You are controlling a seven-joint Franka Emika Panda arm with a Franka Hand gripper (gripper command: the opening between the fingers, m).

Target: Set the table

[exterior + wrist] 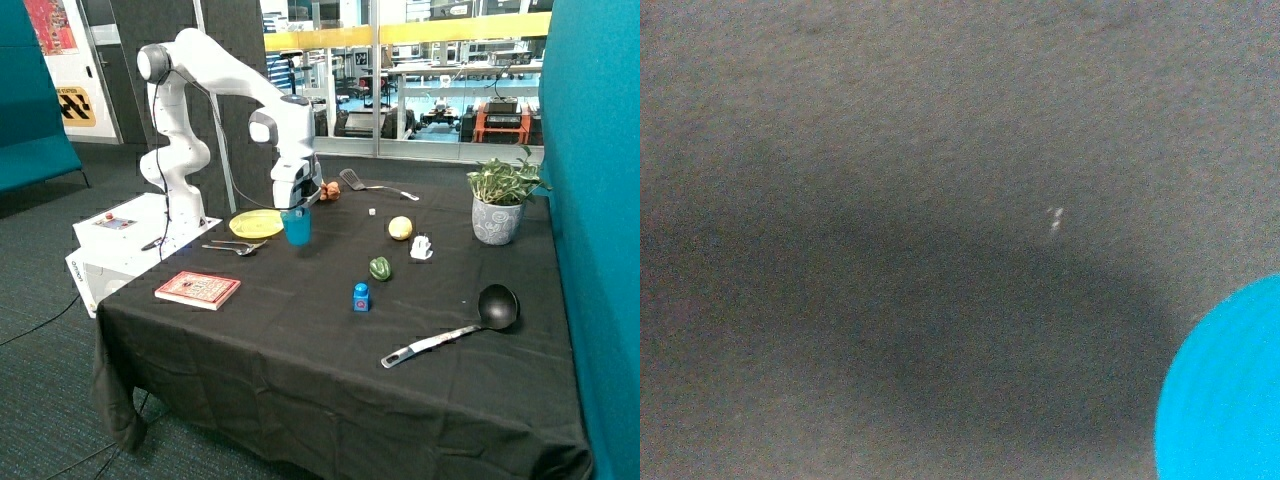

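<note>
Pincer: the pincer (pixel 296 207) sits right on the rim of the blue cup (pixel 296 227); I cannot tell whether it grips it.
Blue cup: upright, whether on or just above the bench (pixel 300 340) I cannot tell, just beside the yellow plate (pixel 256 222), at its 3 o'clock.
Cutlery: a fork and spoon (pixel 233 247) lie at the plate's 6 o'clock.
Book: red book (pixel 198 289) near the front corner.
Middle of bench: lemon (pixel 400 228), green pepper (pixel 380 268), small blue bottle (pixel 361 296).
Far side: spatula (pixel 372 184), potted plant (pixel 500 204).
Front: black ladle (pixel 460 327).
Wrist view: black cloth with the cup's blue edge (pixel 1230 390) showing.
</note>
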